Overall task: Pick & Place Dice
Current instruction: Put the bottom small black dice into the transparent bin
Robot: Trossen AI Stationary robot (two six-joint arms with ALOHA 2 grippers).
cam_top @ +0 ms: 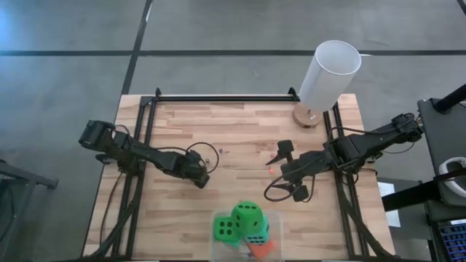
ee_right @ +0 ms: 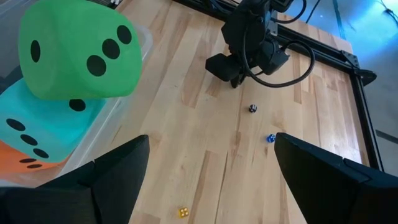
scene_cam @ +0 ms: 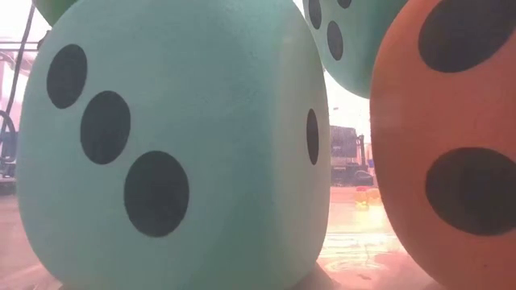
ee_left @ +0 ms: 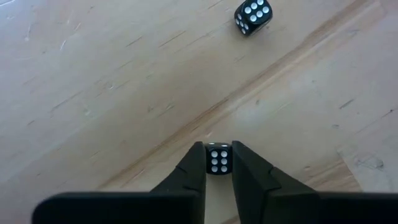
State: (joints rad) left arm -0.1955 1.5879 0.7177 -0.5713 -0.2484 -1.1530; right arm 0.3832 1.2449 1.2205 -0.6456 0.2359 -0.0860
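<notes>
- Pinched between the narrow fingertips of the left gripper [cam_top: 202, 180]: a small black die [ee_left: 218, 159] with white pips, six face up, down at the wood just left of the table's middle
- Beyond that grip, lying free on the boards: a second black die [ee_left: 253, 16], with plain wood all round it
- Spread wide and holding nothing: the right gripper [ee_right: 211, 155], hovering right of centre, fingers [ee_right: 118, 168] well apart
- In the open stretch between the two grippers: a tiny blue die [ee_right: 271, 138] and, nearer the right gripper, a tiny yellow die [ee_right: 183, 212], apart from each other
- At the table's near edge, in the middle: a clear container [cam_top: 215, 218] heaped with large foam dice, a green die [ee_right: 78, 53] on top, a teal die [ee_right: 37, 130] under it, an orange die [ee_right: 18, 165] lowest, a second green die [cam_top: 226, 229] beside them
- Well apart from that heap and from both grippers: wide bare planks across the centre and far half
- Along the far edge and down both sides: a black metal frame [cam_top: 218, 97], with the arms reaching in over the side rails
- At the far right corner: a white cylinder [cam_top: 330, 75] tilted on a round wooden base [cam_top: 307, 116]
- Underneath all of it: a light wooden table [cam_top: 240, 124], pale butcher-block strips
- Around the table: grey floor with dark seams, a bright room behind
</notes>
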